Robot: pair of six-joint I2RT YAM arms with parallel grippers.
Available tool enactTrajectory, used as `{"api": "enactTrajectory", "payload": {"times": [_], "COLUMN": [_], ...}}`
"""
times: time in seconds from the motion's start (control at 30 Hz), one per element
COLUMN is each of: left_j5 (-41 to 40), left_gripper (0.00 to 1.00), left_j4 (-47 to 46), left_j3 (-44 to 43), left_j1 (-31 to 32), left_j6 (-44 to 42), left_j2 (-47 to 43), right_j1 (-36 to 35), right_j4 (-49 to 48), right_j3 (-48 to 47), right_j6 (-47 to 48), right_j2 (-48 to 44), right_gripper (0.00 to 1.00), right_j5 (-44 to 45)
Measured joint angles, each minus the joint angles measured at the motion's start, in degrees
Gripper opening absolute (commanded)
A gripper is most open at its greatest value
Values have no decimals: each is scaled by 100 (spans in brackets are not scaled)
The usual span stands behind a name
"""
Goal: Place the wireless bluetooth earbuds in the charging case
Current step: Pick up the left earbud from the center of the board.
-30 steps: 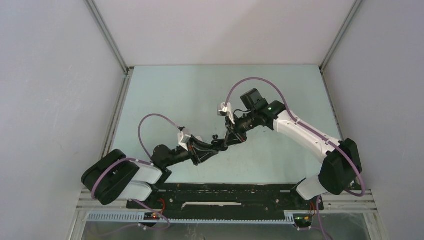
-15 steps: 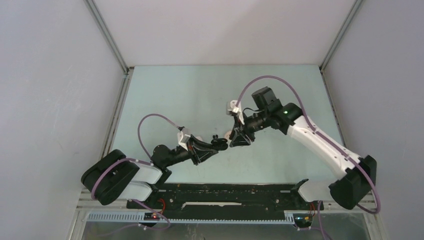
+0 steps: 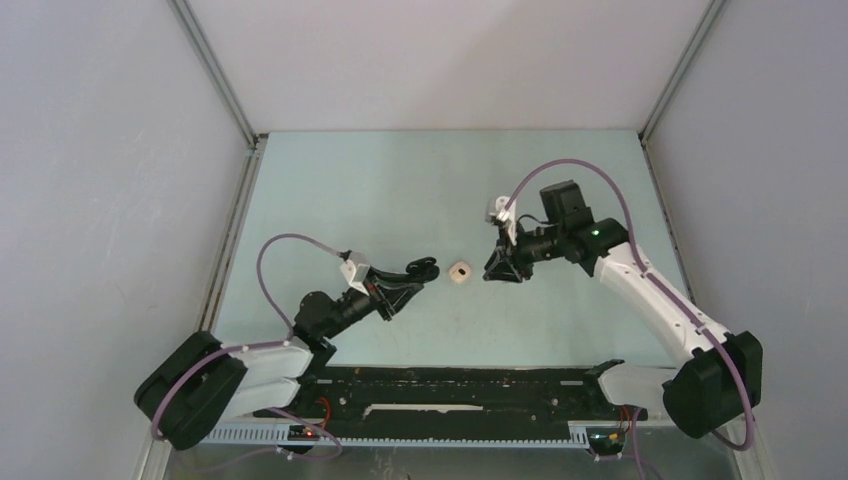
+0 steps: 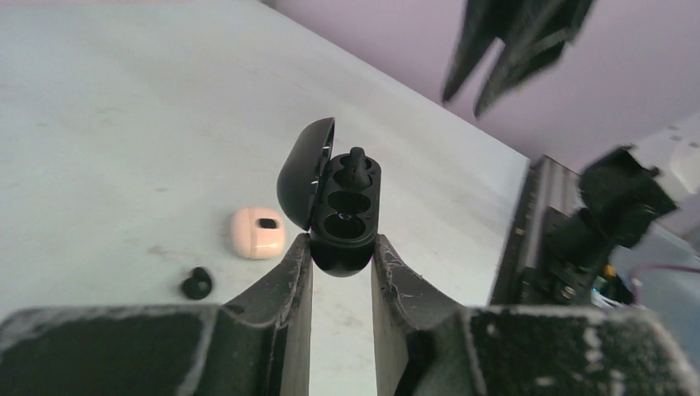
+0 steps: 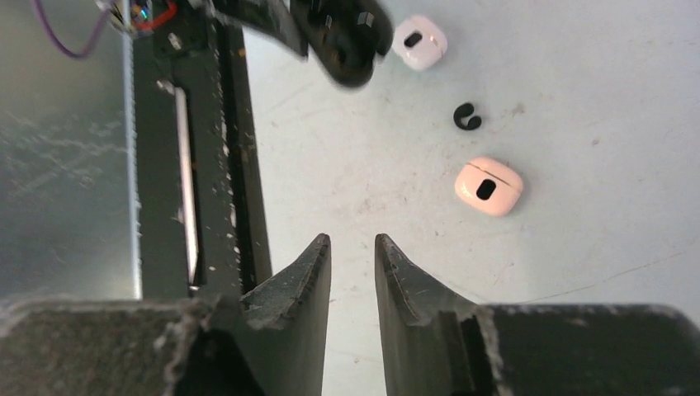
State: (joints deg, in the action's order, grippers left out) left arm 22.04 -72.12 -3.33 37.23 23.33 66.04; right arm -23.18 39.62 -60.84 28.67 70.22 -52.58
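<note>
Earbuds first: one black earbud (image 4: pixel 357 159) stands in the far well of the charging case (image 4: pixel 345 210), and the well nearer the gripper looks empty, so I'd judge one more has to go in. The case appears lifted off the bench (image 3: pixel 350 180), lid swung open, clamped at its rounded bottom between the fingers of the left gripper (image 4: pixel 340 242). The right gripper (image 5: pixel 352 241) hangs well apart from it, its fingers a narrow gap apart with nothing between them. On the bench lies a small black hooked piece (image 5: pixel 468 116), which I take for the missing earbud, though it is too small to be sure. A pale pebble-shaped piece (image 5: pixel 489 186) lies near it, and a whiter one (image 5: pixel 419 41) lies close by the case in the right wrist view. To do this well, I'd want the right gripper to open a touch wider and drop straight over the black piece. It should pinch it across the body so the end that seats is left free, and keep its fingers off the pale pieces. The left gripper should hold the case steady, mouth up. The approach is best from the side away from the lid, lowering along the well and releasing only once the piece is seated. Pressing hard looks risky: held only at its bottom, the case could pivot.
</note>
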Motion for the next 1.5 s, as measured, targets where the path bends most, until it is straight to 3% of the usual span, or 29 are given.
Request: {"api": "enactTrajectory", "payload": {"times": [0.4,0.97,1.2,1.5], "left_j5": [-1539,-2406,-2479,-2614], "left_gripper": [0,0,0,0], "left_j4": [1241,1976,2002,2159], "left_j3": [269,269,269,269], "left_j1": [-407,-645,-651,-654], "left_j6": [-236,-216,-181,-179], "left_j2": [-1331,-2129,-2149,-2347], "right_j1": [-2006,-2747,-2743,-2446], "right_j4": [-1305,-2896,-2966,-2940], "right_j3": [470,483,321,-592], "right_j6": [1237,2302,2186,468], "right_j2": [1189,2732,3034,3335], "right_gripper": [30,31,28,32], "right_j5": [1904,3351,3657,3574]}}
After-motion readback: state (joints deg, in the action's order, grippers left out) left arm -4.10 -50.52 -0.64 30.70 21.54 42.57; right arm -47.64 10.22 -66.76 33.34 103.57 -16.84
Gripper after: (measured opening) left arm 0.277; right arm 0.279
